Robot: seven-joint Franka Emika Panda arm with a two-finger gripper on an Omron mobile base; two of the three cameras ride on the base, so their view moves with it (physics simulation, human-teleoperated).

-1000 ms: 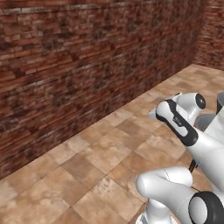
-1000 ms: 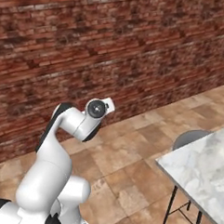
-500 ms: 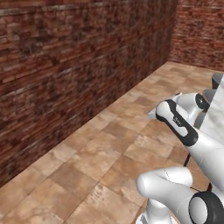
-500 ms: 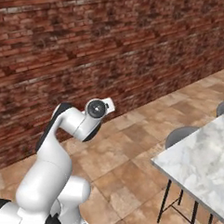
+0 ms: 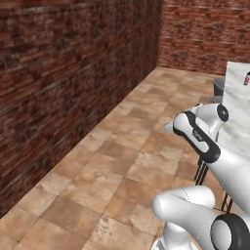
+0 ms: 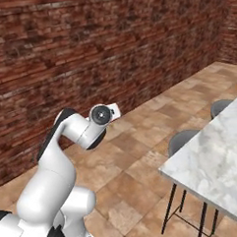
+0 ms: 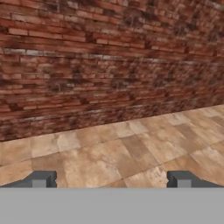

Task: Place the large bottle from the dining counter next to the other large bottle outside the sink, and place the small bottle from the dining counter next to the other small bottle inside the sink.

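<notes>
While the base swings round toward the dining counter (image 6: pixel 211 160), the scene in both base views has slid sideways since a second ago: the brick wall (image 5: pixel 58 88) recedes and the marble top now spreads across the right base view from 3 to 5 o'clock, stools (image 6: pixel 183 139) tucked under it. In the hand view the gripper (image 7: pixel 111 180) faces wall and floor tiles, fingers spread wide, grasping nothing. A small reddish object, possibly a bottle (image 5: pixel 247 78), stands on the counter at 2 o'clock in the left base view. Pickup likely comes next.
</notes>
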